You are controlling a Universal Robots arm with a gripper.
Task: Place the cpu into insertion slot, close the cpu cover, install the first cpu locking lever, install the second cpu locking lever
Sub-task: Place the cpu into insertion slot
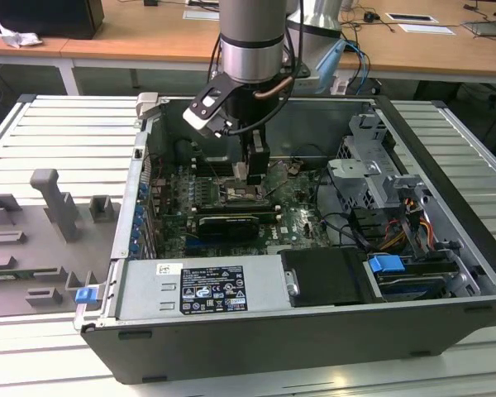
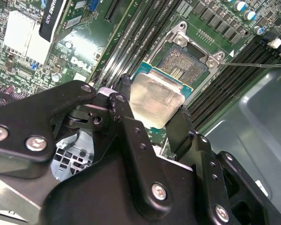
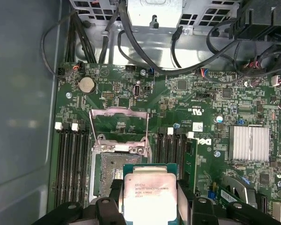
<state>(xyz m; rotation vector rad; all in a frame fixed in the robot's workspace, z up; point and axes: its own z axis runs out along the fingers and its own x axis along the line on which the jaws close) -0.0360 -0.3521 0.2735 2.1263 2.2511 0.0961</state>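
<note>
Silver-grey square cpu point(image 3: 147, 199), green-edged, smudged top, clamped in black gripper point(image 2: 152, 104), near open insertion slot point(image 3: 111, 173)

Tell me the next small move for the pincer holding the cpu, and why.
Probably shift the cpu until it sits squarely over the insertion slot: the pincer holds it offset from the slot, and the cpu cover is already open.

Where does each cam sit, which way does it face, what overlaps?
Exterior view: off the arm, above the open computer case, looking down in; shows arm and gripper.
First wrist view: on the wrist, looking past the fingers at the motherboard, insertion slot, open cpu cover.
Second wrist view: on the wrist, behind the black linkage, facing the slot.
Shared: both wrist views show the gripped cpu.
</note>
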